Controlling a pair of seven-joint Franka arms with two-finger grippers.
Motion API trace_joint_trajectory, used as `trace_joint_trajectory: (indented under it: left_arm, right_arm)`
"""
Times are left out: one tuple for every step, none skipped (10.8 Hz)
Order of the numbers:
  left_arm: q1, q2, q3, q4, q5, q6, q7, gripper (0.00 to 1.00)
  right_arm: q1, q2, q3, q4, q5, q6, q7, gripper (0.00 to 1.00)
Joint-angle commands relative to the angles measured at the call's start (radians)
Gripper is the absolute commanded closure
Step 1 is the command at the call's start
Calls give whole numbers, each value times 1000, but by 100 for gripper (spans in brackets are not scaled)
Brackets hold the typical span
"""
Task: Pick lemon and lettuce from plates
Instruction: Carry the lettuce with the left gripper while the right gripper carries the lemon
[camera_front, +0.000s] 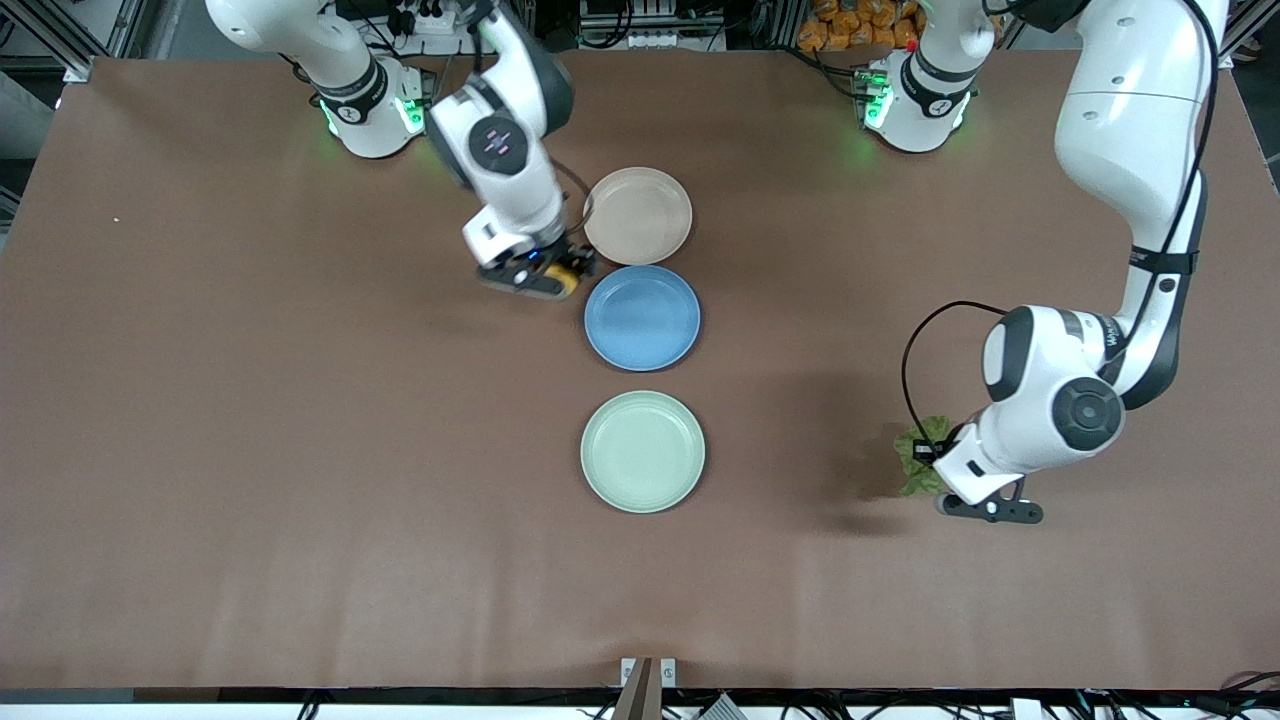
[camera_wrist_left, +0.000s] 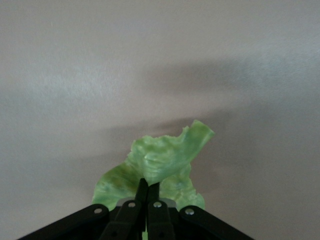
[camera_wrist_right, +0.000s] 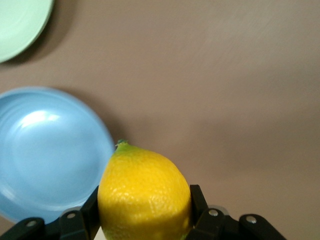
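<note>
My right gripper (camera_front: 560, 277) is shut on the yellow lemon (camera_wrist_right: 144, 192) and holds it over the bare table beside the blue plate; a bit of the lemon (camera_front: 563, 280) shows under the hand in the front view. My left gripper (camera_front: 935, 460) is shut on the crinkled green lettuce (camera_wrist_left: 160, 162) over the table toward the left arm's end; the lettuce (camera_front: 918, 455) hangs by the hand. The beige plate (camera_front: 638, 216) and the mint green plate (camera_front: 643, 451) hold nothing.
A blue plate (camera_front: 642, 317) lies between the beige and mint plates, and shows in the right wrist view (camera_wrist_right: 45, 155). The mint plate's rim (camera_wrist_right: 20, 27) also shows there. Brown table surface spreads around both hands.
</note>
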Motion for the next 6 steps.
trace_joint_trajectory:
  left_arm:
    - [17,3,-10,-44,-49,-9,22,100]
    - [23,5,-6,-51,-46,-9,22,100]
    - [37,11,-5,-51,-40,-9,21,100]
    - [39,14,-5,-48,-34,-9,22,69]
    - [39,14,-2,-44,-34,-9,19,1]
    - [51,5,1,-39,-32,-11,18,0]
  right_arm:
    - [-162,5,-4,38,-17,-56,-209,93]
    - [-213,10,-4,41,-17,-56,-278,93]
    - [-266,17,-4,46,-17,-58,-353,93]
    - [-311,17,-5,46,-20,-58,-426,93]
    - [-366,21,-5,46,-22,-58,-513,93]
    - [-429,36,-5,52,-23,-58,-608,93]
